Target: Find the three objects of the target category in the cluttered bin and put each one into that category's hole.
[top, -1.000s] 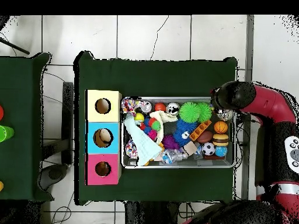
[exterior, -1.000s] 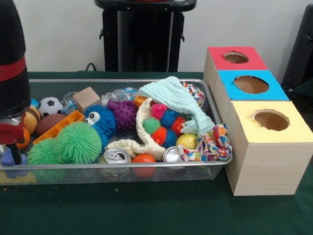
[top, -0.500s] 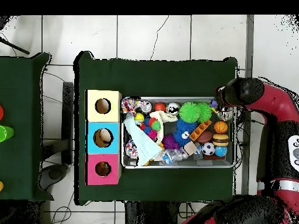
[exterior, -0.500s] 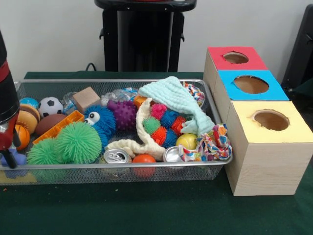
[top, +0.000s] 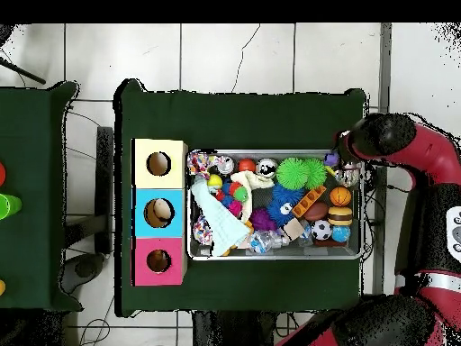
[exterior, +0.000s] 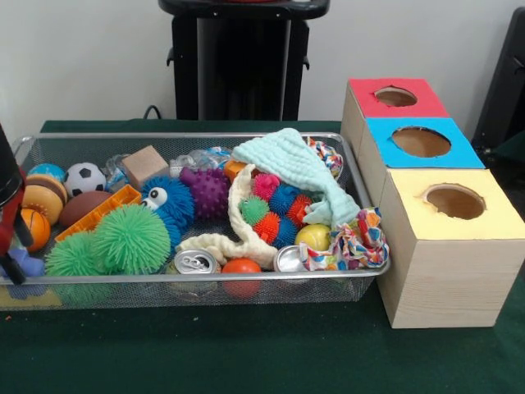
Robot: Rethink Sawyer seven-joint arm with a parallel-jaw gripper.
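Observation:
The wire mesh bin is packed with toys. Among them are two green koosh balls, a blue furry ball with an eye, a purple spiky ball, a soccer ball, a basketball, a wooden block, two cans and a mint cloth. Red, blue and yellow boxes each have a round hole. My gripper hangs at the bin's end, beside a small purple-blue toy.
A tan object lies inside the blue box's hole. A rope toy drapes over the bin corner nearest the yellow box. Another green table with small items stands beside this one.
The arm has drawn back toward the bin's end, sliding left in the front view until only its lower tip shows. The toys in the bin have not moved.

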